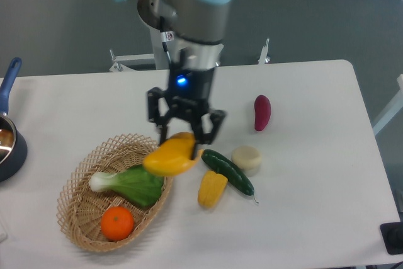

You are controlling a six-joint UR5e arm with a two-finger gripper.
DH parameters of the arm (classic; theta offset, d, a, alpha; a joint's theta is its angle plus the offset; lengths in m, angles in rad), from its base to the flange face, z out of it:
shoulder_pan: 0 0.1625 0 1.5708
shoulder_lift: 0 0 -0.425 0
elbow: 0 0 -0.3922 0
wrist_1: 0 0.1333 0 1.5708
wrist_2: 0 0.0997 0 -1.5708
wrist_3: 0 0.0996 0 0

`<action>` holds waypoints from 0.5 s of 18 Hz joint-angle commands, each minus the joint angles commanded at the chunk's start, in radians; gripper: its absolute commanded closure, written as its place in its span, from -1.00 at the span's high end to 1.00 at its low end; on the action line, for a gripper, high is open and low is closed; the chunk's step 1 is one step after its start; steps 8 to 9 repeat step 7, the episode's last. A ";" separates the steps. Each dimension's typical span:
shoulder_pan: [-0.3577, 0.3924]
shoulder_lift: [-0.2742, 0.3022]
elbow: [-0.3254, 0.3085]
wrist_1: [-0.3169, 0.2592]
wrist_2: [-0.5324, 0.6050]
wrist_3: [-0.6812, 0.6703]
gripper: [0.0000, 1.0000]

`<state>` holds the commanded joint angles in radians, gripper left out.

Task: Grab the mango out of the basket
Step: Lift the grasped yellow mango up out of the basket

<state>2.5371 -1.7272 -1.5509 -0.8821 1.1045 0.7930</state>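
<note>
The glossy yellow mango [170,155] hangs in the air above the basket's right rim, tilted with its left end lower. My gripper [186,138] is shut on the mango's upper right end. The tan wicker basket [79,209] lies at the front left of the table. It holds a green leafy vegetable [133,185] and a round orange [117,223].
Just right of the mango lie a dark green cucumber [228,172], a yellow corn piece [211,188] and a cream round block [246,159]. A purple sweet potato [262,112] sits farther back right. A dark pot with a blue handle [9,137] stands at the left edge.
</note>
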 joint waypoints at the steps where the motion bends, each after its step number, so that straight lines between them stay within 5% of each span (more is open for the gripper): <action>1: 0.015 0.000 0.005 0.000 -0.003 0.002 -0.28; 9: 0.097 -0.011 -0.003 0.000 -0.054 0.074 -0.28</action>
